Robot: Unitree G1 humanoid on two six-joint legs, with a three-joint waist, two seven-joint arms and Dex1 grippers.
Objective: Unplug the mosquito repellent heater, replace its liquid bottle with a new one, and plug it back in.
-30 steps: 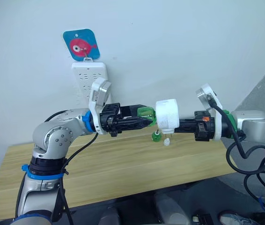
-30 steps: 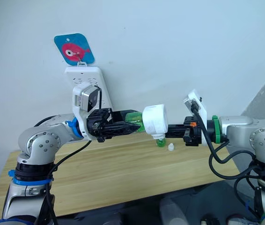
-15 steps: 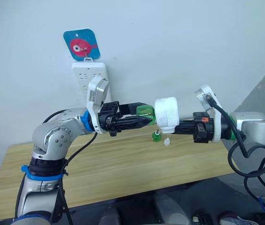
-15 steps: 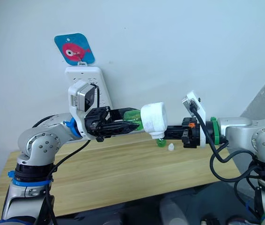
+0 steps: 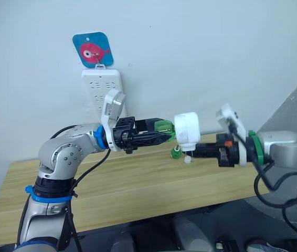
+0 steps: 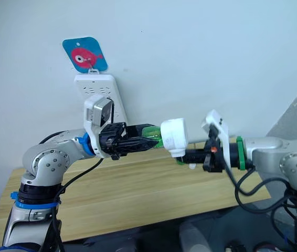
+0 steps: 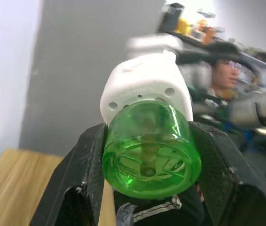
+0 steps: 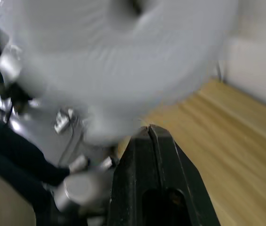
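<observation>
The mosquito repellent heater (image 5: 187, 129) hangs in mid-air above the wooden table (image 5: 127, 189), its green bottle (image 5: 163, 129) clamped between my left gripper (image 5: 156, 131) fingers. The bottle's long axis runs level, in line with those fingers, the heater just past their tips. My right gripper (image 5: 197, 151) sits just below the heater, fingers pressed together on nothing. I judge the left arm alone carries it. The new one (image 5: 175, 153) stands on the table underneath

Glossy translucent green plastic bottle (image 7: 151, 155) in a smooth white plastic heater (image 5: 187, 128). Matt black plastic left claw (image 5: 159, 134). Pale wood-grain worktop (image 5: 138, 189), satin finish. White plastic power strip (image 5: 100, 86) at twelve o'clock.
</observation>
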